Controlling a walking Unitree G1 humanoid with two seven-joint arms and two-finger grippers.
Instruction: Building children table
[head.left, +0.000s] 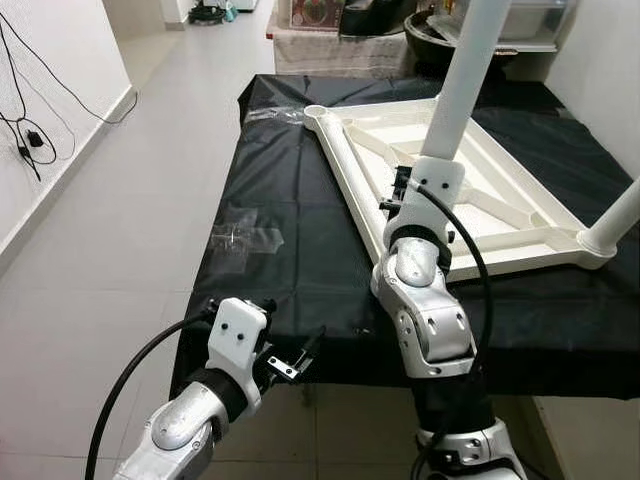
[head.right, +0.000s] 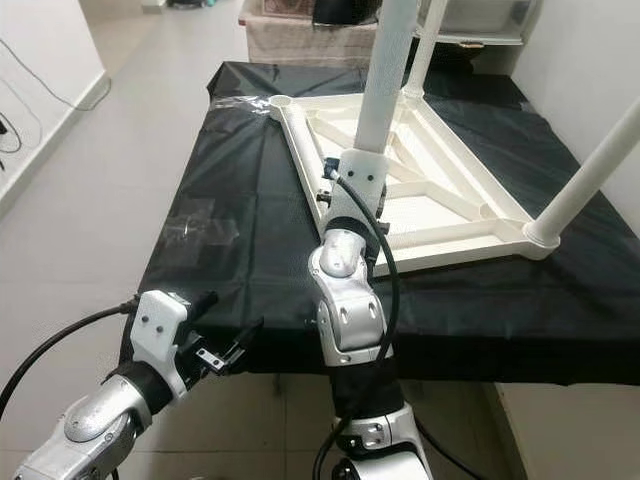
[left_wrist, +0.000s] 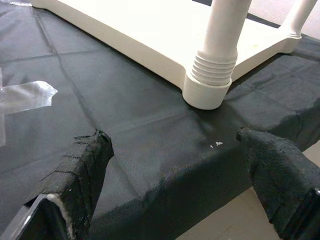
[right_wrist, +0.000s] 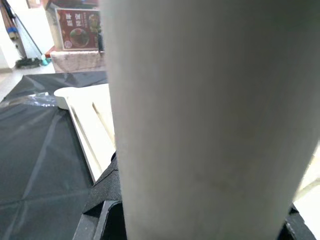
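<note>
Three cream legs stand up from the upside-down cream plastic tabletop (head.left: 500, 215) w/ ribbed underside, lying on the black-covered bench (head.left: 270, 280) — right gripper (head.left: 415, 190) clamped round the near leg (head.left: 462, 80), left gripper (head.left: 295, 362) spread wide, holding nothing, at the bench's near edge.

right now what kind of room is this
Probably a room in a home, used for assembly work: pale tiled floor, a white table top lying upside down on a black cloth, and cables along the white wall.
</note>
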